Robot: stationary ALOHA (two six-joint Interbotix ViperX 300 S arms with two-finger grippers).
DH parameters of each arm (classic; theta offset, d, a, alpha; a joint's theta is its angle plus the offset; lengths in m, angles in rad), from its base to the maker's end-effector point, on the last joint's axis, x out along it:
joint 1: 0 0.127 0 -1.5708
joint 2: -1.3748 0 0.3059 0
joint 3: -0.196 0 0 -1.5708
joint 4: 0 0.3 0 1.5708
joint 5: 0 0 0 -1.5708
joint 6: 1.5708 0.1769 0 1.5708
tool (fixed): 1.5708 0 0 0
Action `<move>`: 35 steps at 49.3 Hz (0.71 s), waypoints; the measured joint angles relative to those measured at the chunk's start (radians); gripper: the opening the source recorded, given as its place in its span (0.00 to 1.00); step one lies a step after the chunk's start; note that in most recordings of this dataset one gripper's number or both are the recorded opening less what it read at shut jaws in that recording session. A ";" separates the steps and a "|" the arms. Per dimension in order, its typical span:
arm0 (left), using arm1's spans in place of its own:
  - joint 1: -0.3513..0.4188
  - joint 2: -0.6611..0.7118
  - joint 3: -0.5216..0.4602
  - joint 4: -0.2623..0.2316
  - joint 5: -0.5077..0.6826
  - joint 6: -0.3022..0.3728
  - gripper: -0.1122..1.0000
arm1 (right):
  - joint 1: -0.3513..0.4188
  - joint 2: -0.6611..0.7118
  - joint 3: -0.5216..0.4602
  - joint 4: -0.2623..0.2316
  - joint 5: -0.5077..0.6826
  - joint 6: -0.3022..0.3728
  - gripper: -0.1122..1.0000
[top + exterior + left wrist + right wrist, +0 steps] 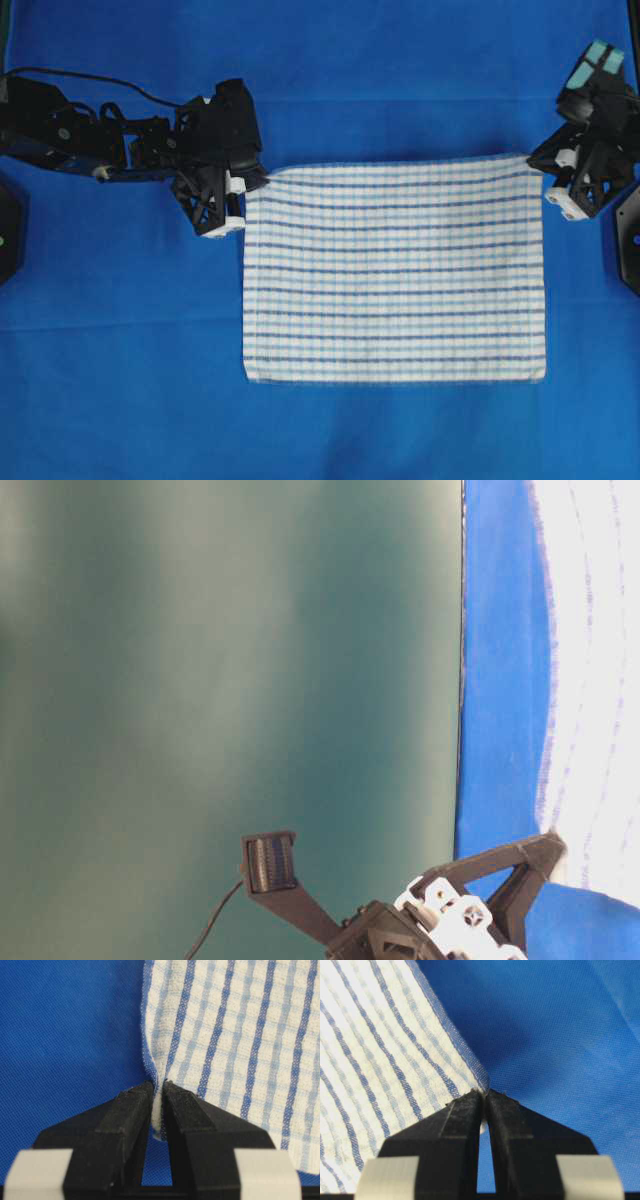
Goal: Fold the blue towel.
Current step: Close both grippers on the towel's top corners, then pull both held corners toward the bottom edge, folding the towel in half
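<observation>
The blue towel, a white cloth checked with dark and pale blue stripes, lay spread as a rectangle near the middle of the large plain blue cloth that covered the table. Its lower edge rested flat, while its two upper corners were each caught by a gripper.

The left gripper sat at the towel's upper left corner. In the left wrist view its two black fingers were pressed together on the hemmed corner of the towel, with a pinch of fabric showing between them.

The right gripper sat at the upper right corner. In the right wrist view its fingers were closed on the very tip of the towel, which stretched away to the left over the blue cloth.

The table-level view showed a blurred dark green wall, the edge of the blue cloth, and part of the towel, with one black arm low in the frame.
</observation>
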 measured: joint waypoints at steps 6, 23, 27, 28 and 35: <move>-0.002 -0.012 -0.002 0.000 0.017 0.000 0.17 | 0.018 -0.015 0.002 0.026 0.006 0.002 0.15; -0.089 -0.080 -0.002 0.000 0.075 -0.005 0.17 | 0.192 -0.021 0.000 0.133 0.046 0.003 0.15; -0.138 -0.080 -0.005 0.000 0.077 -0.014 0.17 | 0.242 -0.023 0.000 0.161 0.063 0.003 0.15; -0.147 -0.080 -0.005 0.000 0.077 -0.017 0.17 | 0.256 -0.023 0.002 0.167 0.066 0.005 0.15; -0.215 -0.081 -0.005 0.000 0.094 -0.020 0.17 | 0.345 -0.023 0.000 0.212 0.078 0.005 0.15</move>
